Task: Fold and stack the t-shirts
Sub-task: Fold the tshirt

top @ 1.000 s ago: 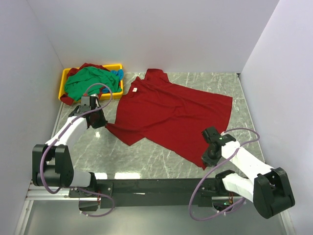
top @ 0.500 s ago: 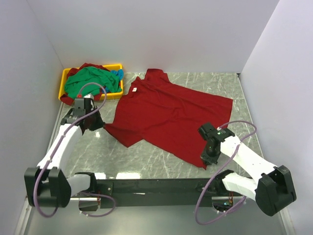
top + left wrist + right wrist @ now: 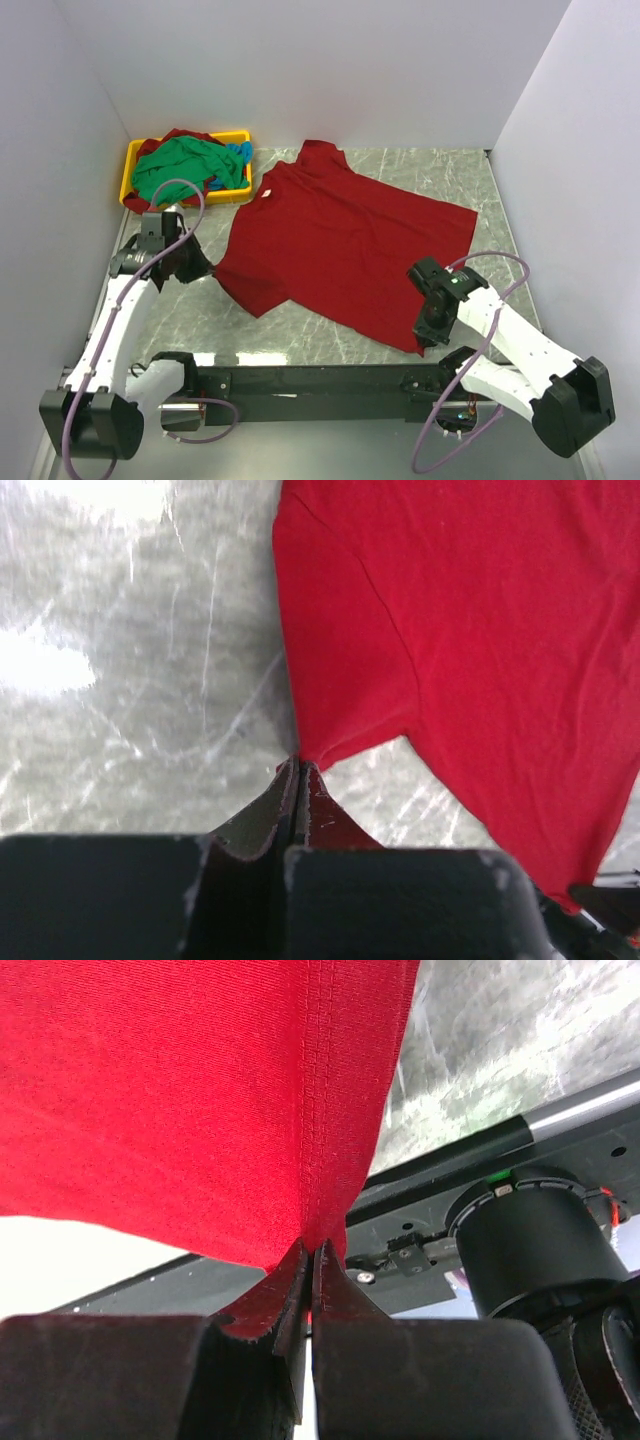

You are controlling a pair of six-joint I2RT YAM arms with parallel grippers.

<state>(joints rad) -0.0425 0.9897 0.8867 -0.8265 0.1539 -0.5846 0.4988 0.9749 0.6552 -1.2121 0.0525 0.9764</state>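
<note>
A deep red t-shirt (image 3: pixel 350 240) lies spread across the middle of a grey marbled surface (image 3: pixel 200 315), its collar towards the left and a small white neck label (image 3: pixel 268 191) showing near the neckline. The left tool (image 3: pixel 203 268) is clenched on the tip of the shirt's left sleeve, and the left wrist view shows its fingers (image 3: pixel 320 810) pressed together with red cloth pinched between them. The right tool (image 3: pixel 432 335) is clamped on the shirt's near right hem corner, and the cloth rises from that grip in the right wrist view. At the back left corner sits a yellow tray (image 3: pixel 128 172) piled with crumpled shirts: a green t-shirt (image 3: pixel 180 165) on top, a blue one (image 3: pixel 240 152) at its right side, and a red one (image 3: pixel 180 135) peeking out behind and below.
</note>
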